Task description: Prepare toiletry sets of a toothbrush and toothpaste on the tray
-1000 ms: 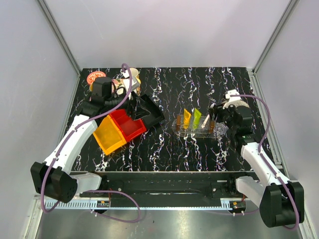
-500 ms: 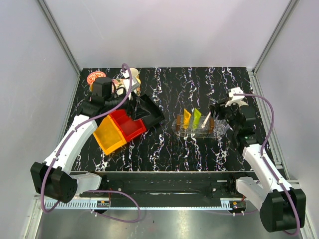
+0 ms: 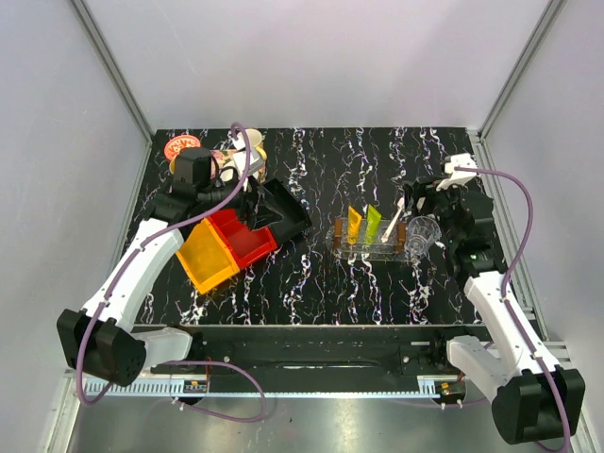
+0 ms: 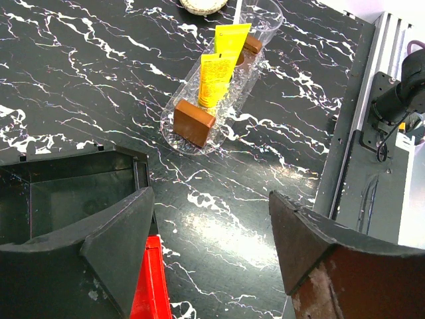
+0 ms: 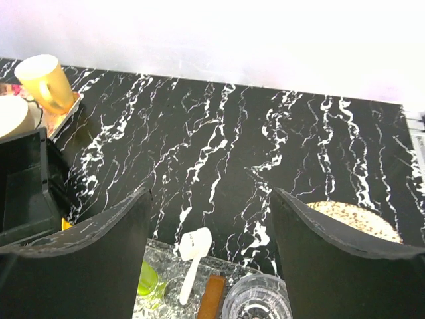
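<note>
The left claw (image 4: 211, 194) is open: its two fingers stand wide apart with nothing between them, above the table (image 4: 80, 80) at the edge of the black bin (image 4: 66, 193), with the red bin (image 4: 151, 286) just beside it. The right claw (image 5: 210, 193) is also open and empty, and hangs above the right end of the rack (image 4: 194, 123). The rack sits on the clear oval tray (image 4: 222, 116) near the middle of the table. The orange tube (image 3: 354, 225) and the green tube (image 3: 374, 222) stand upright side by side in the rack. The toothbrush (image 5: 191, 260) stands tilted in the rack next to the green tube, head up, close to the right brown end. A glass cup (image 3: 422, 231) stands just beside that end.
</note>
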`<state>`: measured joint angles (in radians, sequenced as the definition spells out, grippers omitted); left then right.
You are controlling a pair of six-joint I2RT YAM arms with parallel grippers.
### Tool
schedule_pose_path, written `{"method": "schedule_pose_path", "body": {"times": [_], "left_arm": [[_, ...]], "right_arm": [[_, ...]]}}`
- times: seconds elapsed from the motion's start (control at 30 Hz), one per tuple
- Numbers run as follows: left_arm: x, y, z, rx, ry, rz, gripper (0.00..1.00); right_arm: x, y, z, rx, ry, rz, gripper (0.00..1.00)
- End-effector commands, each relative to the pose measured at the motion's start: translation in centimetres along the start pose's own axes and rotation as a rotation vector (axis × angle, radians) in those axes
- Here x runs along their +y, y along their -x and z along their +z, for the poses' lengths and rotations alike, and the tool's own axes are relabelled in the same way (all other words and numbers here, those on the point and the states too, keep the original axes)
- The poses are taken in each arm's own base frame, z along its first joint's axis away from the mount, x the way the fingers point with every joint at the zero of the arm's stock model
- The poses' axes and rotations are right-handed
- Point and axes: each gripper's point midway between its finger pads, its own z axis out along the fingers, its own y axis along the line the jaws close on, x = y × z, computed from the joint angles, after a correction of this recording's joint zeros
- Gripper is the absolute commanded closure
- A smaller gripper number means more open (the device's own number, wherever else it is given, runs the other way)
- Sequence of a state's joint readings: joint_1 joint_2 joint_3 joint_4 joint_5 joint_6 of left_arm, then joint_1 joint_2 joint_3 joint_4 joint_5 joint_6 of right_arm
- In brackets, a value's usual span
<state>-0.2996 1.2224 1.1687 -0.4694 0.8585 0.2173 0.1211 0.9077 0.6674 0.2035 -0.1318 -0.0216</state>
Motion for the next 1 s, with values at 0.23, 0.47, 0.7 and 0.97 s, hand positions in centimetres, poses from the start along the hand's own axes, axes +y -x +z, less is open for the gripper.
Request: {"method": "schedule_pose_path", "body": {"times": [0.23,0.47,0.7,0.97], "left_arm": [[1.6,2.3,-1.3,-0.066,0.146,0.045,0.25],[4.3,2.9,-2.4,-0.118,0.264,-0.047,0.23],[10.4,2.5,-5.2,-0.181,0.468,-0.235,0.05],[14.9,3.1,-9.3,-0.248,0.725,-0.219,0.01]], "right_arm": [[-4.2,10.6,-1.1,-0.206,-0.243,-0.065,0.01],[-8.6,15.3,-2.6,-0.325,-0.516,-0.103,0.00],[-9.7,14.7,-2.8,-0.216,-0.573,-0.179,0.00],[-11.0,12.8,-1.1,-0.134,-0.638,-0.151,0.00]]}}
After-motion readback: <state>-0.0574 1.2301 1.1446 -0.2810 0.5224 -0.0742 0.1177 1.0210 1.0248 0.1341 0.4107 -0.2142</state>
